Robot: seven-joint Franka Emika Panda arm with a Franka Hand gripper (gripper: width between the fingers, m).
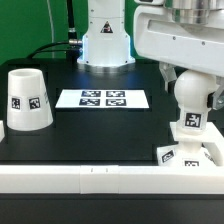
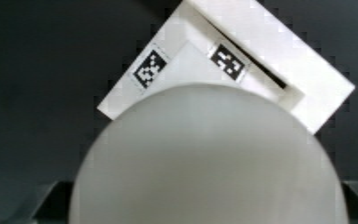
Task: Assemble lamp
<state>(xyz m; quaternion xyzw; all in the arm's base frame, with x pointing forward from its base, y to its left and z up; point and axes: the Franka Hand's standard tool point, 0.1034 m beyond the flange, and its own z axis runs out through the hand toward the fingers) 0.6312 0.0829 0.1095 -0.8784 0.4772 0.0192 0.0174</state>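
Gripper: we see our gripper low over the exterior view's right side; its fingers are pinching the bulb's round head.
Bulb: our bulb stands upright in the gripper, its round head filling the wrist view.
Base: our square base lies on the table under the bulb stem, tags on its edges.
Shade: our shade stands well apart, at the exterior view's left.
Marker board: we see the marker board flat between shade and bulb.
Table: black table, with a white rail along its near edge.
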